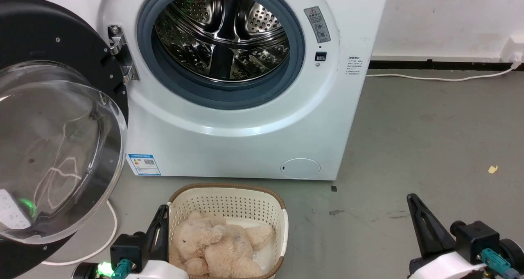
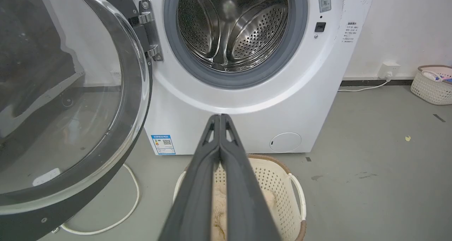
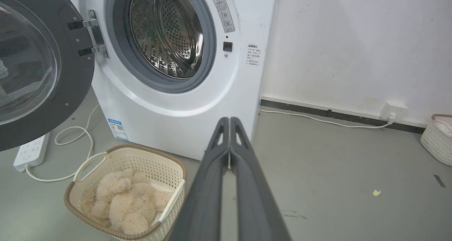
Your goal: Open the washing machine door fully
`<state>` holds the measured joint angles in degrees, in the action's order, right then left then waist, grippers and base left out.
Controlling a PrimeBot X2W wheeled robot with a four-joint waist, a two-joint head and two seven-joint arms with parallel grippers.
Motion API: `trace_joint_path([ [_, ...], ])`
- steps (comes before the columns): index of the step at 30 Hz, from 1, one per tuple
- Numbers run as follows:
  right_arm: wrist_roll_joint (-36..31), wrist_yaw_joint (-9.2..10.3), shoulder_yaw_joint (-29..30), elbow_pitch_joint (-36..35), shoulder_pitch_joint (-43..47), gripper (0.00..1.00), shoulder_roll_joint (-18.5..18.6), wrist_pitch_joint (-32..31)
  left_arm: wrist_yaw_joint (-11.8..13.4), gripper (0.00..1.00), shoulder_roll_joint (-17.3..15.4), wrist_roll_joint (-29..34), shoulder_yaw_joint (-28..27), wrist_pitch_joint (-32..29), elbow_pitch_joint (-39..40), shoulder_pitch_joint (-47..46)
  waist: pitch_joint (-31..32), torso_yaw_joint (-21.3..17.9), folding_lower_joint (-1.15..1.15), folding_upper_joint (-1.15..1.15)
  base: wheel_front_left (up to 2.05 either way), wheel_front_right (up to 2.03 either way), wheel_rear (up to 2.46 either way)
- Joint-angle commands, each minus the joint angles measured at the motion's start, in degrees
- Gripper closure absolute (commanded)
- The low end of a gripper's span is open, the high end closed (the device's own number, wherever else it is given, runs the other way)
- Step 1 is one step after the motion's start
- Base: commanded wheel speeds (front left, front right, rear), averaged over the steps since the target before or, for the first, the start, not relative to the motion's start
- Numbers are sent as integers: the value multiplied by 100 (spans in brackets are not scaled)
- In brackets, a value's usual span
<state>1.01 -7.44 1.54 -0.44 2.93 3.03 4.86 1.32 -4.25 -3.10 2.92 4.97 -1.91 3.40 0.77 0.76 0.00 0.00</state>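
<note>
The washing machine door (image 1: 53, 131), a glossy black disc with a bulging clear glass bowl, stands swung wide out to the left on its metal hinge (image 1: 120, 52). The door (image 2: 67, 103) and the door (image 3: 33, 64) also fill the left of both wrist views. The steel drum (image 1: 223, 33) lies exposed inside its grey rubber ring. My left gripper (image 1: 161, 217) sits low at the basket's left rim, fingers pressed together and holding nothing (image 2: 220, 118). My right gripper (image 1: 413, 199) rests at the lower right over the floor, also shut on nothing (image 3: 229, 120).
A cream perforated basket (image 1: 262, 201) holding a beige plush toy (image 1: 221, 244) stands on the floor before the machine. A white cable (image 1: 102, 246) and a power strip (image 3: 31, 151) lie under the door. Another basket (image 3: 436, 138) stands by the right wall. Bare grey floor (image 1: 430, 140) spreads right.
</note>
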Motion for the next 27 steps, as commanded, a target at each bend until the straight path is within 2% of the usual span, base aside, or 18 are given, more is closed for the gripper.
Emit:
trace_joint_path([
  [1, -28, -3, -12, 15, -82, 100, -10, -31, -29, 100, 35, 55, -28, -44, 34, -102, -2, -2, 0, 0, 0, 0, 0],
  [27, -77, -4, -108, 35, -223, 100, -13, -336, -98, 100, 103, 226, -205, -348, 139, -262, -52, -52, 0, 0, 0, 0, 0],
])
